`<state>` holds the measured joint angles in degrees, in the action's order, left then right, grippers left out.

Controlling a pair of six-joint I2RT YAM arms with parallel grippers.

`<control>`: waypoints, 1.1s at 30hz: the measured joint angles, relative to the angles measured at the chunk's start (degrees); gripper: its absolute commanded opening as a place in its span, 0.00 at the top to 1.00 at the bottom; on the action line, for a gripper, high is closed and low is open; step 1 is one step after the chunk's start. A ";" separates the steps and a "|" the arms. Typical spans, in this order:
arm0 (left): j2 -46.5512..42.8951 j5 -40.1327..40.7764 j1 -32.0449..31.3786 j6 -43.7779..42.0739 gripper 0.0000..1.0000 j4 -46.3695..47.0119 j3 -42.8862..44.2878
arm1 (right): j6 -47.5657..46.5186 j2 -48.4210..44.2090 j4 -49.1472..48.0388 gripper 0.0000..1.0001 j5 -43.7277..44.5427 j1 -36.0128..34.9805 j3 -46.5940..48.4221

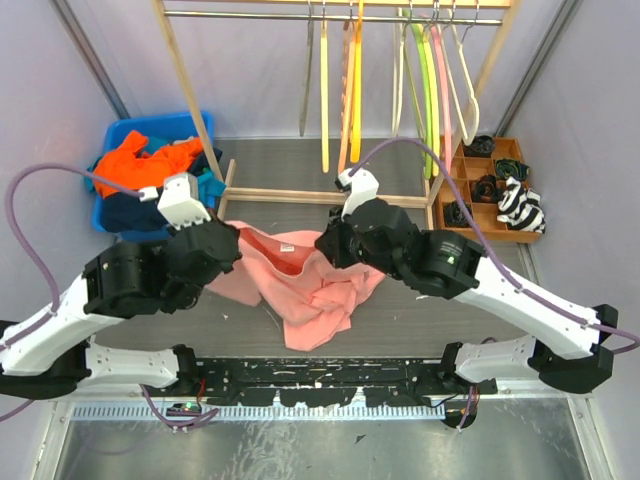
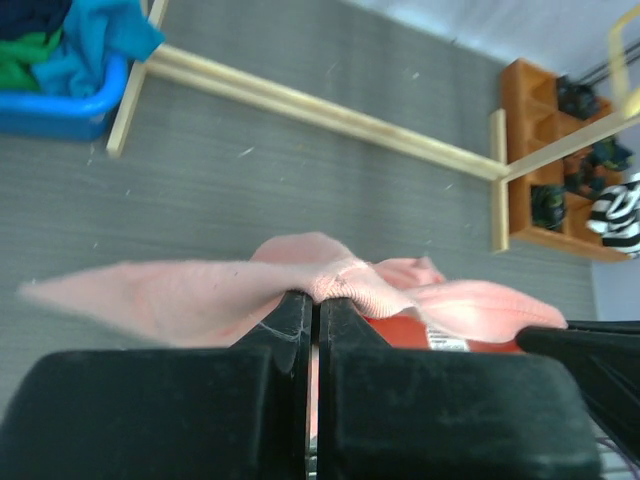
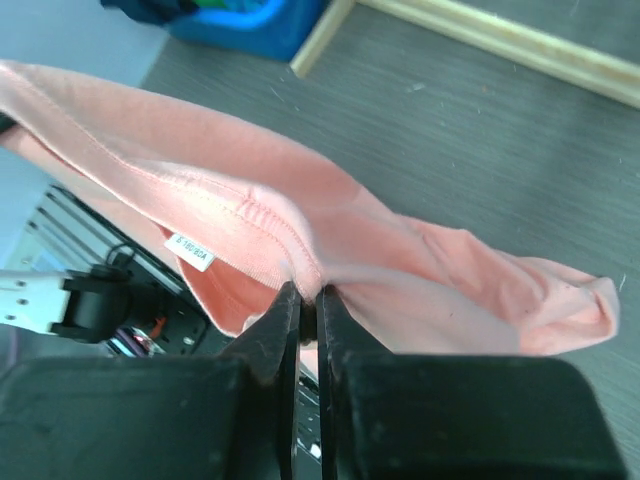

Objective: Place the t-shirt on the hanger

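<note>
Left gripper (image 2: 313, 300), right gripper (image 3: 308, 292): both clamped shut on t-shirt (image 1: 310, 295) collar, stretched left-right between them; body draped on surface (image 1: 420, 325). Hanger (image 1: 472, 100) on far rack (image 1: 330, 15), far-right; right arm nearer.

Right hand (image 3: 308, 293) pinches t-shirt (image 3: 330, 250).

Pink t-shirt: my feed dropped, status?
Left pincer, right pincer shut on salmon-pink cotton t-shirt. Thin cream-white hanger on wooden garment rack, untouched. Nothing seen blocking.
</note>
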<state>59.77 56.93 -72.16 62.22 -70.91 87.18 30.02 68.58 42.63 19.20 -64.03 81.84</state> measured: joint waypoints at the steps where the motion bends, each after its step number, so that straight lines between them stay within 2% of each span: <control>1: 1.14 0.20 0.00 -1.09 1.00 0.02 2.75 | -0.17 -0.04 0.24 0.99 -0.02 0.00 1.60; 9: 11.26 -1.03 0.00 -5.66 1.00 -3.26 22.58 | -1.86 -2.34 2.43 0.99 0.24 0.00 10.56; 12: 14.38 -1.95 0.00 -5.60 1.00 -5.75 26.82 | -1.84 -5.07 2.84 0.99 0.74 0.00 9.88; 14: 15.37 -2.78 0.00 -5.01 1.00 -6.97 25.94 | -1.70 -8.48 2.03 0.99 1.62 0.00 5.90; 16: 15.02 -3.69 0.00 -3.85 1.00 -6.86 20.96 | -1.46 -11.93 1.66 0.99 2.60 0.00 0.13; 20: 10.38 -6.32 0.00 -0.50 1.00 -3.45 1.49 | -0.26 -18.71 -0.37 0.99 3.85 0.00 -15.43; 23: 6.38 -9.57 0.00 3.23 1.00 -1.33 -12.68 | 1.73 -20.46 -1.46 0.99 3.74 0.00 -25.03; 27: 5.42 -12.70 0.00 6.43 1.00 1.29 -19.63 | 3.89 -19.63 -3.19 0.99 2.56 -0.04 -31.21; 33: 10.78 -14.88 0.02 7.80 1.00 4.59 -21.29 | 5.57 -14.23 -5.18 0.99 0.74 1.40 -33.33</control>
<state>70.54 42.04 -72.14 70.02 -66.32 65.89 35.59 54.35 37.45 19.94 -62.63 48.51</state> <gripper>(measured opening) 0.021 0.102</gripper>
